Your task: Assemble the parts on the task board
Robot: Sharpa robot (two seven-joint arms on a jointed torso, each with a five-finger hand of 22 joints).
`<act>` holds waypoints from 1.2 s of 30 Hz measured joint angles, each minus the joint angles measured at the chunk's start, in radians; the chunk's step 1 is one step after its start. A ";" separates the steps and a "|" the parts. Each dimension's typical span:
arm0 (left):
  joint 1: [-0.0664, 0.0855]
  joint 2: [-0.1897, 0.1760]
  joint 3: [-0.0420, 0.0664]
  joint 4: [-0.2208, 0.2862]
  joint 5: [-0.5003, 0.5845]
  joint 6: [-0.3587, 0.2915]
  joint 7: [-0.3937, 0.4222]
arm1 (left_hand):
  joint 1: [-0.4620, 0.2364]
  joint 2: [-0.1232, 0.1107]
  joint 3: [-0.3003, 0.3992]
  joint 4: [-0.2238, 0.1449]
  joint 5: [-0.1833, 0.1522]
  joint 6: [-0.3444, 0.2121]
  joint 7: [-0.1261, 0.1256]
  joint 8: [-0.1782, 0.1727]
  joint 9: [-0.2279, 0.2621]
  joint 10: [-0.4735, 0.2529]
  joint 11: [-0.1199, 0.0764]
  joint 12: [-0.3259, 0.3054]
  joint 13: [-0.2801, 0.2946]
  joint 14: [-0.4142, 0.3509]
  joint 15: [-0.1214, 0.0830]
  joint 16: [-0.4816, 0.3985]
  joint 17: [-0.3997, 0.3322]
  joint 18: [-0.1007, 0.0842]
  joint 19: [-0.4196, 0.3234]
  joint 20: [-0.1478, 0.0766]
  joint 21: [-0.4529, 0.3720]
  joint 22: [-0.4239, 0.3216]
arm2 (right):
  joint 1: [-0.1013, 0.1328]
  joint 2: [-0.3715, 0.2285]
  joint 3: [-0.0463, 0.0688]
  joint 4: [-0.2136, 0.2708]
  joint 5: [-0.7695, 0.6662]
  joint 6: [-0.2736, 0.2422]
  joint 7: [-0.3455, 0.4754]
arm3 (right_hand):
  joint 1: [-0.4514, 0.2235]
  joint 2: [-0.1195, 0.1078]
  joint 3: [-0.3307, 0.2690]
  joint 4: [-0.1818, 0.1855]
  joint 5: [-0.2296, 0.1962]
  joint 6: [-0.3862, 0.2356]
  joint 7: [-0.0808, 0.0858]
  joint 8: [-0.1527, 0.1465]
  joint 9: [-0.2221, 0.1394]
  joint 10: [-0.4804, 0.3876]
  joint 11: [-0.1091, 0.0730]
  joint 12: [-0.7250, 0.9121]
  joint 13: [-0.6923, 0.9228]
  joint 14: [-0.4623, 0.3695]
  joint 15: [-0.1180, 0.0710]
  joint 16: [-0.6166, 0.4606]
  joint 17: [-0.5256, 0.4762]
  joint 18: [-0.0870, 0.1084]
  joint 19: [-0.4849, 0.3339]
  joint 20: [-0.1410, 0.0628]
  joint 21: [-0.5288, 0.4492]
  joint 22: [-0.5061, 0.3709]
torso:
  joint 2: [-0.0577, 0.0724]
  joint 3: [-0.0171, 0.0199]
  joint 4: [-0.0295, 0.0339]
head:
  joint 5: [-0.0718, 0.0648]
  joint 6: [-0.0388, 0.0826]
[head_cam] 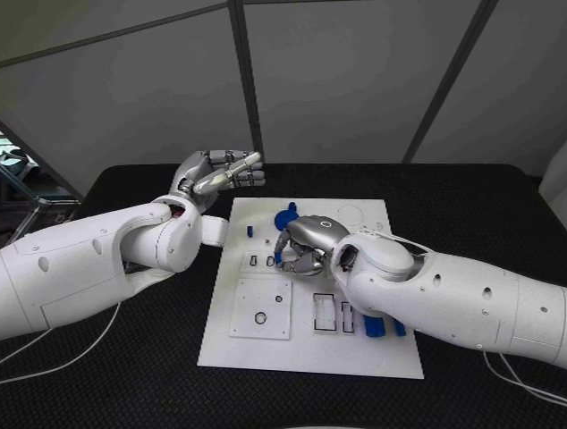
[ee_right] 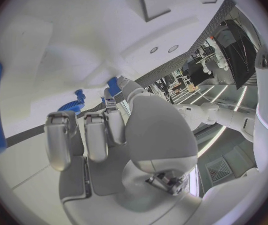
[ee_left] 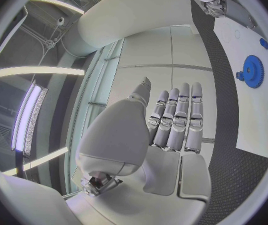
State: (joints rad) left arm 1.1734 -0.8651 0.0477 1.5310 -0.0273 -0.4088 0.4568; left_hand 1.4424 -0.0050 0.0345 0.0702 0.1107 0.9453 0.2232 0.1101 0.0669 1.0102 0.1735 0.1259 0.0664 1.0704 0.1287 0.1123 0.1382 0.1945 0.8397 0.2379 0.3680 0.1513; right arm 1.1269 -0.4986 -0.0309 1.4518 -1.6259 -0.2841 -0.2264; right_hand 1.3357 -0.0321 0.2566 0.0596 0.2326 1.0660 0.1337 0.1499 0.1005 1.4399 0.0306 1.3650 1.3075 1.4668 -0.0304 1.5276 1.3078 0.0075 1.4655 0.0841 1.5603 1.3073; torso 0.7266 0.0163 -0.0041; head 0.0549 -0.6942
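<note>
The white task board (head_cam: pixel 361 357) lies in the middle of the black table. A blue gear (head_cam: pixel 285 217) stands near its far end, and it also shows as the gear (ee_left: pixel 253 71) and the gear (ee_right: pixel 71 106). My right hand (head_cam: pixel 307 243) hovers low over the board's middle with its fingers curled. Its thumb and a finger pinch a small blue part (ee_right: pixel 113 84). My left hand (head_cam: pixel 219 173) is raised above the table beside the board's far left corner. Its fingers (ee_left: pixel 178 117) are straight, side by side, and hold nothing.
Loose blue parts (head_cam: pixel 385 327) lie on the board's near right side, partly under my right forearm. A small blue piece (head_cam: pixel 249 231) stands near the left edge. A raised square plate (head_cam: pixel 260 308) and dark slots (head_cam: pixel 325 311) occupy the near half.
</note>
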 measured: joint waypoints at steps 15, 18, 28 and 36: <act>0.000 0.000 0.000 0.000 0.000 0.002 -0.001 | 0.000 0.000 0.000 0.000 0.000 0.000 0.000 -0.004 0.000 0.000 0.000 -0.004 0.000 0.000 0.000 0.000 0.000 0.000 0.000 0.000 0.000 0.000 | 0.000 0.003 0.001 -0.005 -0.011 0.012 -0.006 | -0.006 -0.006 -0.001 0.001 -0.001 0.000 0.000 0.004 0.000 0.000 0.000 0.000 0.000 0.000 0.000 -0.004 0.000 0.000 0.000 0.000 0.000 0.000 | -0.002 -0.0006 0.0004 | 0.007 -0.007; 0.000 0.000 0.000 0.000 0.000 0.003 -0.002 | 0.000 0.000 0.000 0.000 0.000 0.000 0.000 -0.004 0.000 0.000 0.000 -0.004 0.000 0.000 0.000 0.000 0.000 0.000 0.000 0.000 0.000 0.000 | 0.001 0.003 0.001 -0.005 -0.012 0.014 -0.006 | -0.008 -0.009 -0.001 0.001 -0.001 0.000 0.000 0.004 0.000 0.000 0.000 0.000 0.000 0.000 0.000 -0.004 0.000 0.000 0.000 0.000 0.000 0.000 | -0.002 -0.0005 0.0005 | 0.006 -0.007; 0.000 0.000 0.000 0.001 0.000 0.004 -0.004 | 0.000 0.000 0.000 0.000 0.000 0.000 0.000 -0.004 0.000 0.000 0.000 -0.004 0.000 0.000 0.000 0.000 0.001 0.000 0.000 0.000 0.000 0.000 | 0.002 0.002 0.002 -0.004 -0.015 0.023 -0.009 | -0.013 -0.013 -0.002 0.002 -0.001 0.001 -0.003 -0.003 -0.002 -0.004 0.004 -0.006 0.000 0.000 0.000 -0.004 0.000 0.000 0.000 0.000 0.000 0.000 | -0.002 -0.0005 0.0009 | 0.001 -0.006; 0.000 0.000 0.000 0.001 0.000 0.004 -0.008 | 0.000 0.000 0.000 0.000 0.000 0.000 0.000 -0.004 0.000 0.000 0.000 -0.004 0.000 0.000 0.000 0.000 0.001 0.000 0.000 0.000 0.000 -0.001 | 0.002 0.003 0.002 -0.004 -0.017 0.027 -0.010 | -0.018 -0.018 -0.002 0.002 -0.001 0.006 -0.008 -0.008 -0.006 -0.007 0.007 -0.010 0.000 0.000 0.000 -0.004 0.000 0.000 0.000 0.000 0.000 0.000 | -0.002 -0.0006 0.0005 | -0.003 -0.003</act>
State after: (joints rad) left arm 1.1737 -0.8653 0.0477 1.5316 -0.0273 -0.4044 0.4485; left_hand 1.4423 -0.0050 0.0346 0.0702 0.1107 0.9453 0.2232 0.1062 0.0669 1.0102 0.1735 0.1220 0.0664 1.0704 0.1287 0.1124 0.1388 0.1945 0.8397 0.2379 0.3680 0.1508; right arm 1.1289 -0.4955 -0.0285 1.4476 -1.6430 -0.2571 -0.2368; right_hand 1.3180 -0.0499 0.2545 0.0616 0.2315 1.0719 0.1255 0.1418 0.0943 1.4326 0.0377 1.3553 1.3075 1.4668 -0.0304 1.5239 1.3076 0.0075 1.4655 0.0841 1.5603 1.3073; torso 0.7250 0.0157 -0.0036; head 0.0522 -0.6974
